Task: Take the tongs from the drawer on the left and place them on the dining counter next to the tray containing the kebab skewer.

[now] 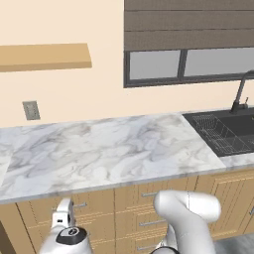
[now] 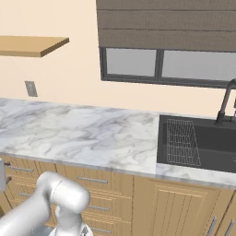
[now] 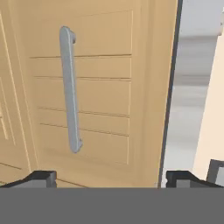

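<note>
In the hand view the drawer (image 3: 105, 87) is a light-wood front, shut, with its silver bar handle (image 3: 70, 92) running lengthwise because the hand is rolled. My gripper (image 3: 113, 178) is open, its two dark fingertips (image 3: 41, 177) spread wide a short way in front of the drawer, the handle lying nearer the left tip. From the left base view the gripper (image 1: 63, 211) sits low, facing the top-left drawer (image 1: 94, 201) under the worktop. The tongs are hidden. The tray, kebab skewer and dining counter are out of view.
A marble worktop (image 1: 99, 149) runs over wooden cabinets with more drawers (image 2: 97, 182). A dark sink (image 2: 198, 143) with a wire rack and black faucet (image 2: 226, 103) lies to the right. A wooden wall shelf (image 1: 44, 55) hangs above.
</note>
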